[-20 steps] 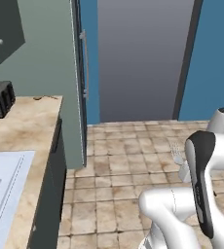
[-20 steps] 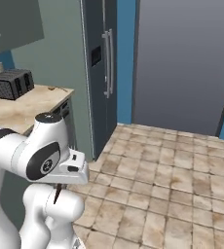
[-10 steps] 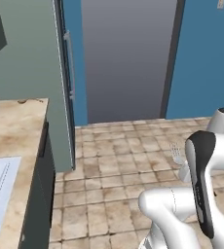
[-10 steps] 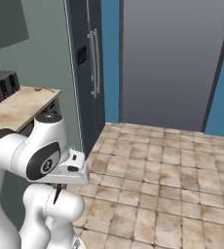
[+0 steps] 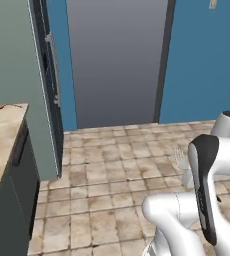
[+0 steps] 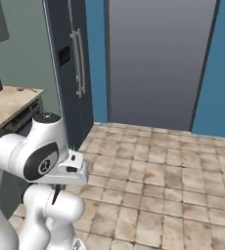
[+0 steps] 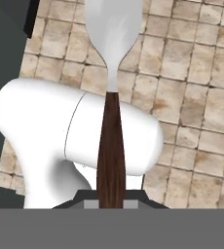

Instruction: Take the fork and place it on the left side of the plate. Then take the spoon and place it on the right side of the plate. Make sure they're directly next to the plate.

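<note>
Arm folded low over a tiled kitchen floor, a utensil clamped in its gripper.
Left base view: counter (image 5: pixel 2 125) at left, tall fridge (image 5: pixel 42 85) beside it. Right base view: a dark handle hangs under the hand. Hand view: the gripper (image 7: pixel 110 203) is closed on the fork (image 7: pixel 111 121), its brown handle pinched at the bottom, pale head pointing away above the floor (image 7: pixel 196 97).

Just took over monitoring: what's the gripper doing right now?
Gripper: closed on the dark brown handle of a utensil; fork or spoon, I cannot tell.
</note>
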Available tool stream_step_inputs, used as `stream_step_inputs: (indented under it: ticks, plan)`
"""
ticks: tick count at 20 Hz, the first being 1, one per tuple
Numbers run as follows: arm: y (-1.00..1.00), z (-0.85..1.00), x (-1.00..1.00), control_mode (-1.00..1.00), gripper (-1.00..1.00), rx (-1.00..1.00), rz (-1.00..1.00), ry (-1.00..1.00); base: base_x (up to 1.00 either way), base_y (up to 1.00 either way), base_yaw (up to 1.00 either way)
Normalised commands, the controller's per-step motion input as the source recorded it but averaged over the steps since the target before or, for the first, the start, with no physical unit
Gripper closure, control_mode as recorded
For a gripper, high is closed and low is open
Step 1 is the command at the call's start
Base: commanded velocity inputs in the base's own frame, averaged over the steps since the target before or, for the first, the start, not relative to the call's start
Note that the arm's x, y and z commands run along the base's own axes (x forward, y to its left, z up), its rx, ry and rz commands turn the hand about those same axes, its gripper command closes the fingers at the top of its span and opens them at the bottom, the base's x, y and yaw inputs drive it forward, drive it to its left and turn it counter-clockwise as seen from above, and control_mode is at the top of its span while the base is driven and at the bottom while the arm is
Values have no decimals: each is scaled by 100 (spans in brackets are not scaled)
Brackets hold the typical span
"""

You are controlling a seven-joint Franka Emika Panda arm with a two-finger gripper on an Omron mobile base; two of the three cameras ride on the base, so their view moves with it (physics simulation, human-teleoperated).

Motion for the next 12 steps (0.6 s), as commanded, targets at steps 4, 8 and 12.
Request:
stream_step_inputs:
  ticks: [4, 8, 12]
  plan:
    - [0, 0, 0, 100, 100, 0, 0, 0, 23, -64, -24]
    - [0, 0, 0, 100, 100, 0, 0, 0, 5, -33, -47]
    - [0, 0, 0, 100, 100, 0, 0, 0, -1, -3, -65]
